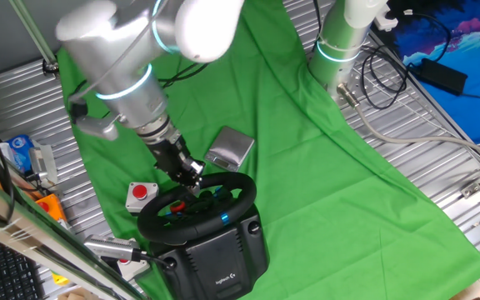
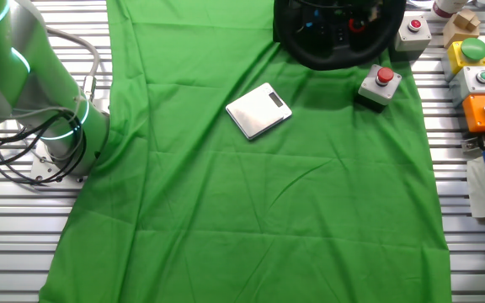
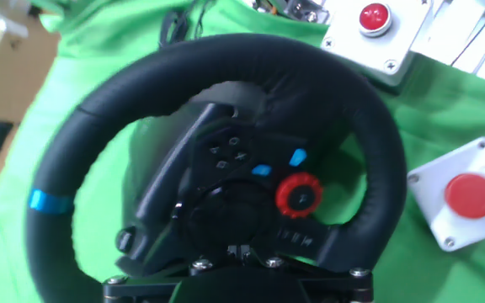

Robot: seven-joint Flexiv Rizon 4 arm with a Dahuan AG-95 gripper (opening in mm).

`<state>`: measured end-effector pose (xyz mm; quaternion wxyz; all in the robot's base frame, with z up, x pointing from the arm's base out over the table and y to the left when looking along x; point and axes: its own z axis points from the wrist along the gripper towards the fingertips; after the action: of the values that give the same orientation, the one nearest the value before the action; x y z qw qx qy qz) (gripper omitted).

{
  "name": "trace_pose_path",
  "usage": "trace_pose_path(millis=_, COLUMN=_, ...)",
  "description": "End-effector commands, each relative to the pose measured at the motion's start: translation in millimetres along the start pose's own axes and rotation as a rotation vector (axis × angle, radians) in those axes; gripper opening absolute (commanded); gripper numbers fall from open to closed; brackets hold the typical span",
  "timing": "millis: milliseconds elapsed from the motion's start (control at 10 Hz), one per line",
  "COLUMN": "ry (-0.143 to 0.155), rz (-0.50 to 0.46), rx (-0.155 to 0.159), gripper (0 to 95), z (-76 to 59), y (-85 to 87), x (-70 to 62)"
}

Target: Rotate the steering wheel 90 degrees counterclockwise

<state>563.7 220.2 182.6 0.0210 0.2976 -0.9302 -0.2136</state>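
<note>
Steering wheel (image 3: 217,168) fills the hand view: black round rim, matte leather-like wrap, blue strip on the rim at left, hub with a red knurled dial, two blue buttons and small black ones. Hand (image 1: 192,177) sits at the wheel's hub/upper rim in one fixed view; fingers closed, but can't tell if it's gripping (hand view shows a black bar with screws at the bottom edge).

Wheel is mounted on a bulky black base (image 1: 223,260) with a small white logo, reading "logitech G". It stands on a green cloth (image 1: 323,167), wrinkled, draped over a ribbed metal surface (image 2: 7,244).

Just beside the wheel: red push-button on a white box (image 1: 141,195). Grey rectangular digital scale (image 1: 229,148) lies flat behind the wheel, near it but apart.

Other fixed view cuts the wheel off at the top edge. Right edge there: more button boxes (image 2: 475,77) (green, orange caps).
</note>
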Motion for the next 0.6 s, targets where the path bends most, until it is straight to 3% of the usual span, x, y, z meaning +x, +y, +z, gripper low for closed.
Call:
trace_pose_path(millis=100, ry=0.005, rz=-0.001, rx=0.011, gripper=0.0, z=-1.8, y=0.8, x=1.9)
trace_pose_path(millis=300, ry=0.024, rz=0.013, rx=0.039, gripper=0.0, z=-1.8, y=0.8, x=1.9)
trace_pose_path(millis=400, ry=0.049, rz=0.026, rx=0.082, gripper=0.0, z=-1.8, y=0.8, x=1.9)
trace_pose_path(millis=600, ry=0.052, rz=0.132, rx=0.112, gripper=0.0, z=-1.8, y=0.8, x=1.9)
